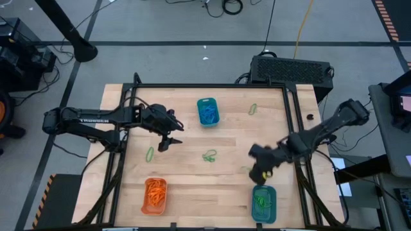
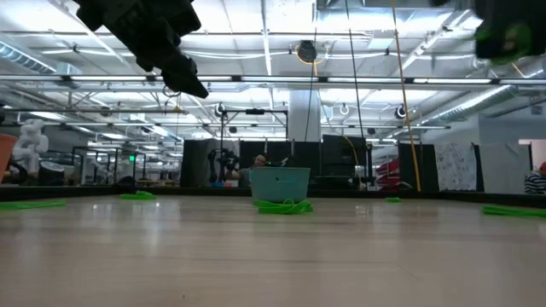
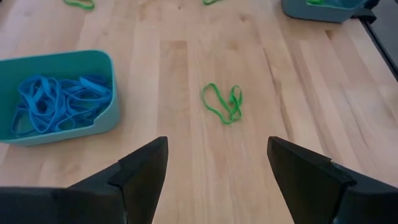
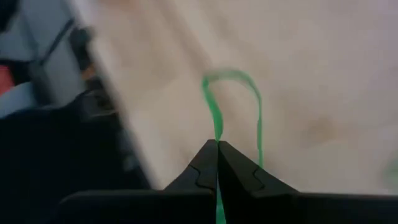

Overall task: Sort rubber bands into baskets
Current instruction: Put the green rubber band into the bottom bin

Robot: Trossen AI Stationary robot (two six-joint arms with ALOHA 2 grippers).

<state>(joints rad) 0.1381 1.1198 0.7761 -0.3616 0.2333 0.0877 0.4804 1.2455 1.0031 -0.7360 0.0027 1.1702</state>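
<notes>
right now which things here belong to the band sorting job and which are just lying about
Job: thin green rubber band pinched in the right gripper; loose green bands; teal plastic basket of blue bands; orange basket; teal basket of green bands; open left gripper.
Lying about: black grilled box; floor cables.

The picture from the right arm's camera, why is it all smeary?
Right wrist view: the table streaks with motion blur, yet the right gripper, shut on a green rubber band, shows clearly. Left wrist view: sharp, with the blue bands crisp. Low view: bright ceiling lights, arms dark.
</notes>
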